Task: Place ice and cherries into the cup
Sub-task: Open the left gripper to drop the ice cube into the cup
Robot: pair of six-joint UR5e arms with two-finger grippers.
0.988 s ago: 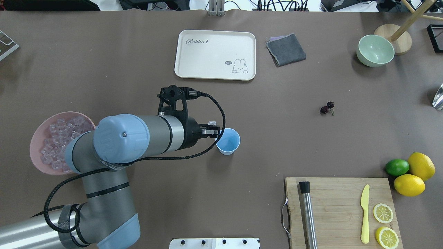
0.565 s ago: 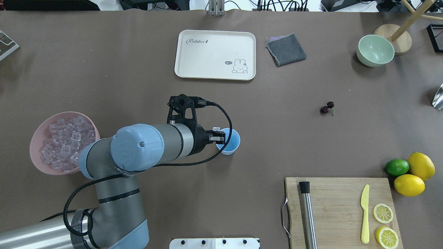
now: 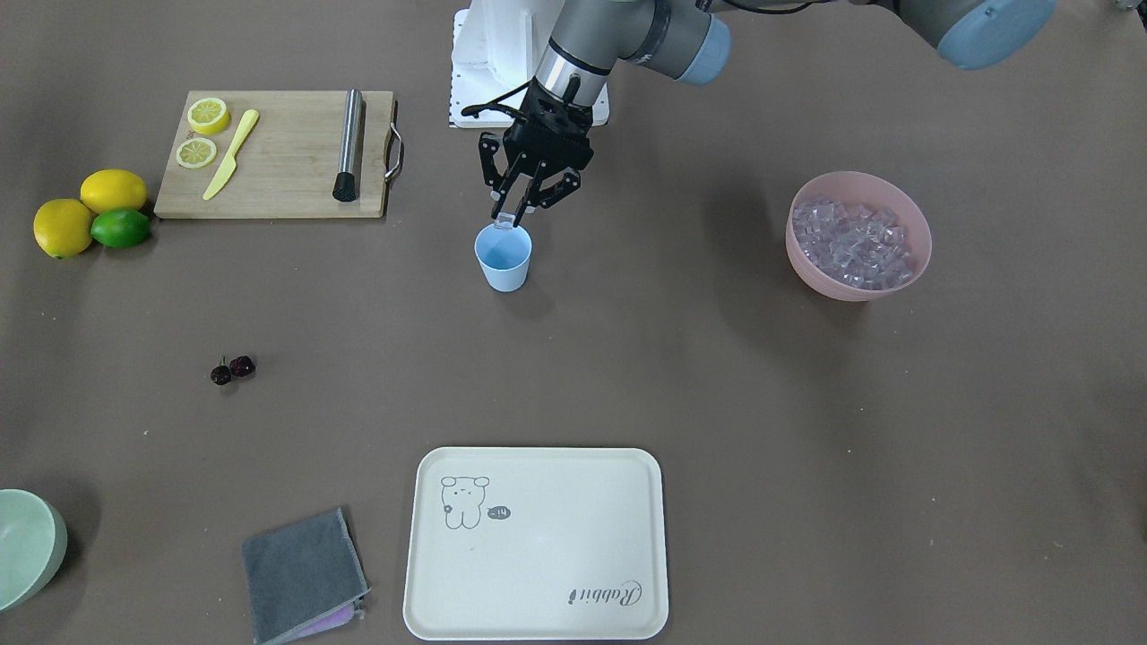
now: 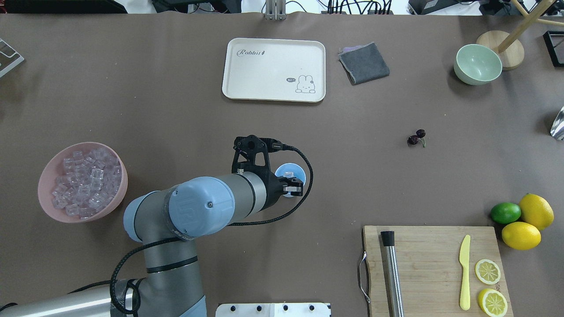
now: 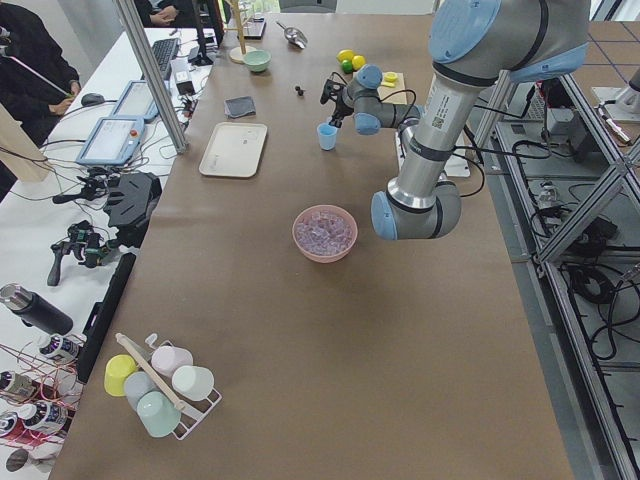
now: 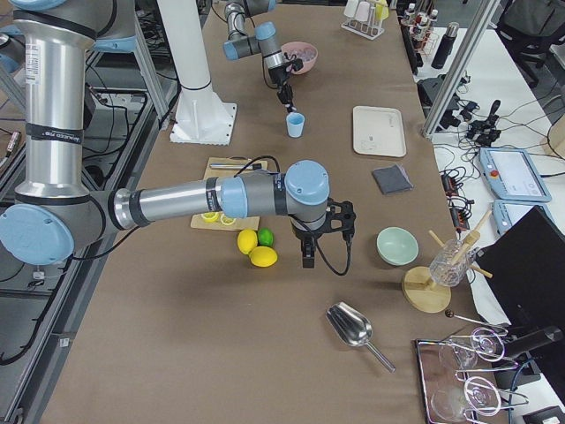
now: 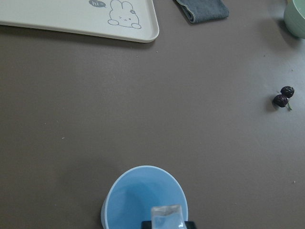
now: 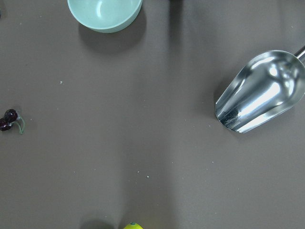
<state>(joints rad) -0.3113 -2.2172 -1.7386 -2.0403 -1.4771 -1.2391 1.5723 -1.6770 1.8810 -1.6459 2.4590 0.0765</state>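
Brown all over, the desk (image 4: 176, 110) carries everything. The pink bowl (image 4: 46, 169), heaped with ice (image 4: 81, 182), sits well off to the robot's left of the cup (image 3: 504, 260). The left tool (image 3: 508, 217) hangs right above the cup's mouth. The right tool (image 6: 306, 254) is far off on the cup's other side, and it hangs over the desk, but I cannot tell how its fingers stand, open or closed. The cherries (image 4: 416, 137) lie on the desk, well apart from the cup on the robot's right. A single ice cube (image 7: 166, 215) is pinched between the left tool's fingers, over the cup's rim.
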